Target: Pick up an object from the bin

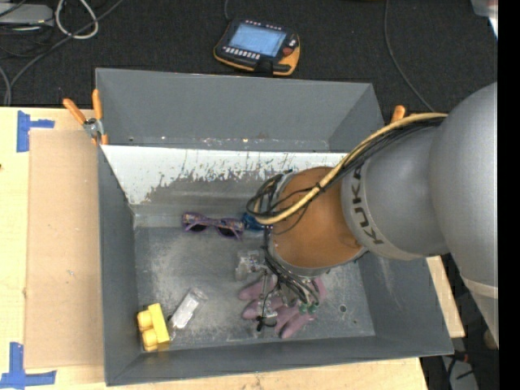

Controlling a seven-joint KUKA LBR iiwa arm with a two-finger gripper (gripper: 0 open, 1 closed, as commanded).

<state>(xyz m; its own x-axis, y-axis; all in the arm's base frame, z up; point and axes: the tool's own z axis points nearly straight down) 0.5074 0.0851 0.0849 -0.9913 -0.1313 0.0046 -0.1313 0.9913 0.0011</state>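
My gripper (pixel 266 302) is low in the bin's front middle, under the orange wrist cover. It is down on a mauve-pink soft thing (pixel 291 322) made of several finger-like lobes, which spreads out beneath and to the right of it. The cover hides much of that thing. A pair of purple sunglasses (pixel 210 223) lies on the bin floor up and to the left of the gripper, apart from it.
A small clear packet (pixel 184 309) lies on the floor left of the gripper. A yellow toy brick (pixel 153 328) sits in the front left corner. The arm and its cables cover the bin's right side.
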